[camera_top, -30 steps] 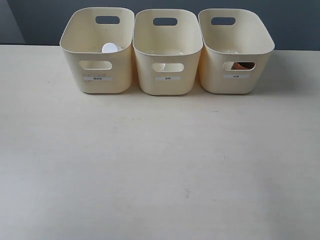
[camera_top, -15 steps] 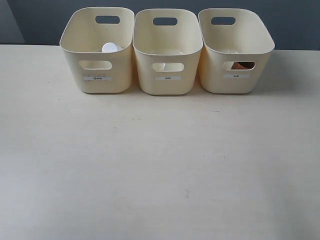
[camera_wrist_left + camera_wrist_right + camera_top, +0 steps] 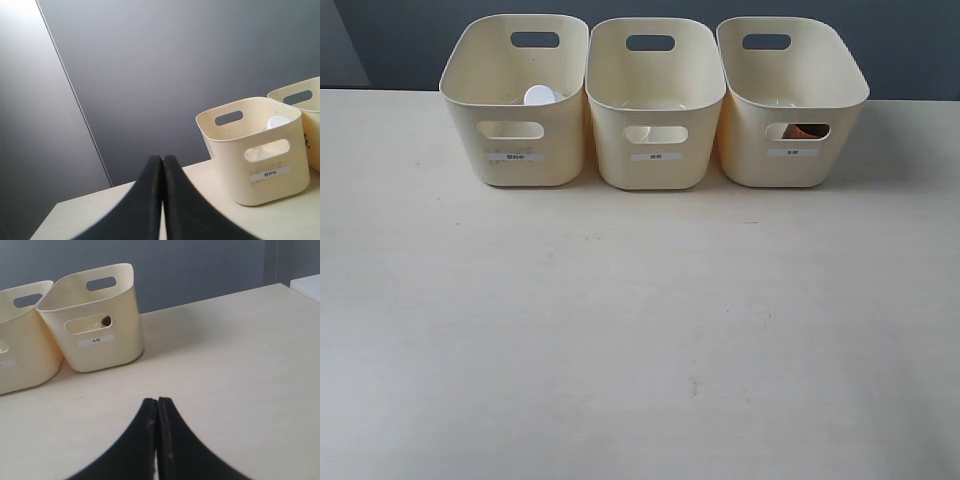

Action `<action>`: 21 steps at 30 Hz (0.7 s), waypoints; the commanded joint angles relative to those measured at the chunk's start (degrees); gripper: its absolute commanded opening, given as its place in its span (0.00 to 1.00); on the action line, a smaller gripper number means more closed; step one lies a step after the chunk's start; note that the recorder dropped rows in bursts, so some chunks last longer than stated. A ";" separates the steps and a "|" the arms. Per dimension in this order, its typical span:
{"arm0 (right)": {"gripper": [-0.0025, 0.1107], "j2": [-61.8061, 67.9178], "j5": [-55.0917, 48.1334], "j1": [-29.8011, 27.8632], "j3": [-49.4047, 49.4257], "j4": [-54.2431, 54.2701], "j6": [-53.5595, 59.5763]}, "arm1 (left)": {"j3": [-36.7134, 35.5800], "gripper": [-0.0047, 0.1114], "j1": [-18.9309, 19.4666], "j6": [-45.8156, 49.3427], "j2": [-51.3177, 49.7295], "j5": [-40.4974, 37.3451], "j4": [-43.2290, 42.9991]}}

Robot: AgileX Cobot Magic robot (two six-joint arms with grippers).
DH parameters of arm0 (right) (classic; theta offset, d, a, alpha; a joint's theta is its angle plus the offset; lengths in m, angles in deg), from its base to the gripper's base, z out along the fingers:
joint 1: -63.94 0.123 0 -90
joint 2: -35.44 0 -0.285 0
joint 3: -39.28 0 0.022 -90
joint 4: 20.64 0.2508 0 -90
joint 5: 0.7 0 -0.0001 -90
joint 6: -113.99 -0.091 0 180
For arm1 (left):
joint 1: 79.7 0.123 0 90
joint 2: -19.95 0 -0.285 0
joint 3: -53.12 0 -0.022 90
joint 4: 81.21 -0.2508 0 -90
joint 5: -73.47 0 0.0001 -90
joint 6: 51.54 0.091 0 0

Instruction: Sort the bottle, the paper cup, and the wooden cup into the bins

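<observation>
Standing here looking at the setup, quick rundown:

Bins: three cream ones in a row at the far edge of the tabletop (image 3: 640, 330), sides nearly touching: left bin (image 3: 515, 100), middle bin (image 3: 655, 105), right bin (image 3: 790, 100).
Bottle: in the left bin, only its white cap (image 3: 539, 96) pokes into sight above the front wall.
Paper cup: in the middle bin, a pale bit shows through the front handle cut-out (image 3: 638, 133).
Wooden cup: in the right bin, a reddish-brown patch is visible through the cut-out (image 3: 808, 131).
Left gripper (image 3: 161, 165): black fingers pressed together, holding nothing, well apart from the bins.
Right gripper (image 3: 157, 405): same deal, fingers pressed together, nothing between them, high over bare tabletop.
</observation>
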 commanded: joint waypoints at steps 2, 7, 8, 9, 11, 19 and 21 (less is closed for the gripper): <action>0.02 -0.35 1.50 -1.54 0.28 -0.15 0.03 | -0.10 0.04 -0.08 -0.13 0.13 0.26 -0.02; 0.02 -0.35 1.50 -1.54 0.28 -0.15 0.03 | -0.10 0.04 -0.08 -0.13 0.13 0.26 -0.02; 0.02 -0.35 1.50 -1.54 0.28 -0.15 0.03 | -0.10 0.04 -0.08 -0.13 0.13 0.26 -0.02; 0.02 -0.35 1.50 -1.54 0.28 -0.15 0.03 | -0.10 0.04 -0.08 -0.13 0.13 0.26 -0.02; 0.02 -0.35 1.50 -1.54 0.28 -0.15 0.03 | -0.10 0.04 -0.08 -0.13 0.13 0.26 -0.02; 0.02 -0.35 1.50 -1.54 0.28 -0.15 0.03 | -0.10 0.04 -0.08 -0.13 0.13 0.26 -0.02; 0.02 -0.35 1.50 -1.54 0.28 -0.15 0.03 | -0.10 0.04 -0.08 -0.13 0.13 0.26 -0.02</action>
